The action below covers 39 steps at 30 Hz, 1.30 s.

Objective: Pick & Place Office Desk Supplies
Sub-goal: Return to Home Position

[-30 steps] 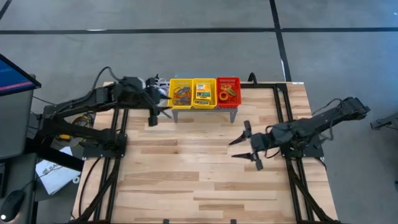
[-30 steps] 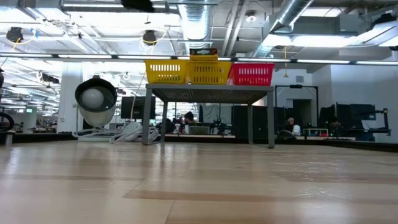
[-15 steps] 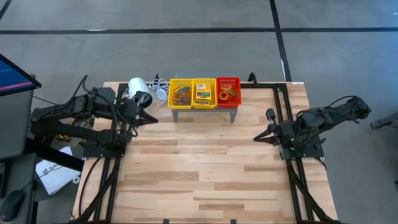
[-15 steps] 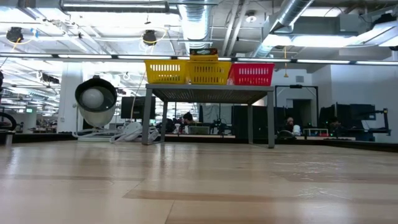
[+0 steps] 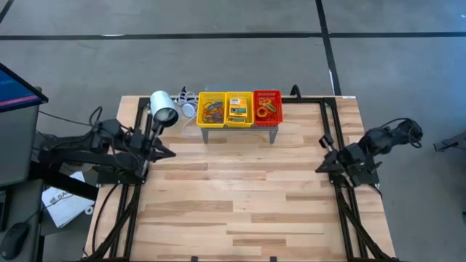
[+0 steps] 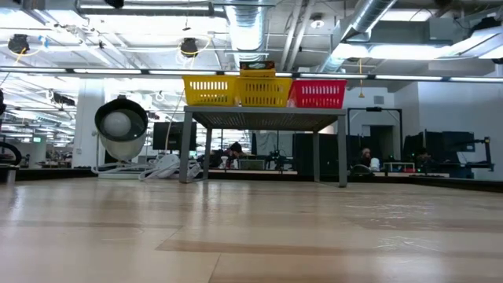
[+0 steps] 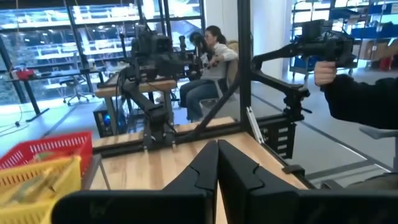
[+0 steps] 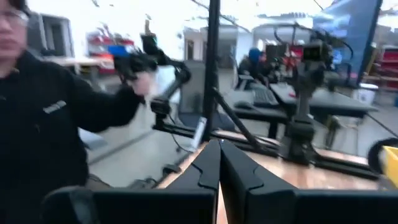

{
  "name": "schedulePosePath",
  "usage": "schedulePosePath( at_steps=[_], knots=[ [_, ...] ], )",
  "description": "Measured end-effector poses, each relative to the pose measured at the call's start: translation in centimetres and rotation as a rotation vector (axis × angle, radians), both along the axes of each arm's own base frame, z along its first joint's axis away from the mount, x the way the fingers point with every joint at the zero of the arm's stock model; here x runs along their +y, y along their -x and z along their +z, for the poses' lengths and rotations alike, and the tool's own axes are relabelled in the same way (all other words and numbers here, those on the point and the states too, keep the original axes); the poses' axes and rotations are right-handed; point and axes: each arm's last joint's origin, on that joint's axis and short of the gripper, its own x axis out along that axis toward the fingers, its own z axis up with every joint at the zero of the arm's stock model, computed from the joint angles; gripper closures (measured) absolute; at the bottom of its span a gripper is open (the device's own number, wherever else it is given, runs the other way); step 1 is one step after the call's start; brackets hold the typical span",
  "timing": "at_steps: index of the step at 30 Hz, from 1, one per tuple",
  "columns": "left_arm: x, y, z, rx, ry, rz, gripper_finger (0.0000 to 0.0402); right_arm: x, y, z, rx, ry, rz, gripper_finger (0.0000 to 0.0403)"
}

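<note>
The office desk supplies lie in three small baskets on a grey stand [image 5: 239, 128] at the table's far edge. A yellow basket [image 5: 212, 109] holds bands and clips, a second yellow basket [image 5: 238, 108] holds a crayon box, and a red basket [image 5: 267, 107] holds orange rings. My left gripper [image 5: 169, 152] is drawn back at the table's left side, pointing level, shut and empty, as the left wrist view [image 7: 217, 148] also shows. My right gripper [image 5: 319, 169] is drawn back at the right side, also shut and empty [image 8: 219, 148].
A white lamp [image 5: 163, 110] stands left of the baskets. Black frame rails [image 5: 329, 131] run along both sides of the table. Bare wood [image 5: 240, 189] lies between the arms. A person in dark sleeves [image 8: 50, 118] stands at the table's near side.
Both grippers have shut with nothing between their fingers. My left gripper has drawn back from beside the baskets toward the table's left and near edges, tipping up to level. My right gripper has pulled back toward the right edge.
</note>
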Motion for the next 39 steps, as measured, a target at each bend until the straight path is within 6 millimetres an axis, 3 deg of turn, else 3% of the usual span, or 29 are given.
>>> schedulePosePath(
  at_steps=[10,18,30,39],
  knots=[
    [-0.2,-1.0,-4.2,-0.034,0.043,-0.092,0.0400,-0.1,0.6,-4.9,-0.082,-0.069,0.078,0.0402],
    [0.9,-1.4,-6.3,-0.044,0.075,-0.021,0.0400,-0.3,0.1,-7.8,-0.101,-0.093,0.031,0.0403],
    [2.1,-1.4,-6.8,-0.025,0.107,0.001,0.0400,-2.0,-1.2,-10.1,-0.034,-0.119,-0.150,0.0403],
    [2.2,-1.4,-7.4,0.024,0.077,0.013,0.0400,-3.0,-1.3,-10.4,-0.013,-0.111,-0.189,0.0403]
  ],
)
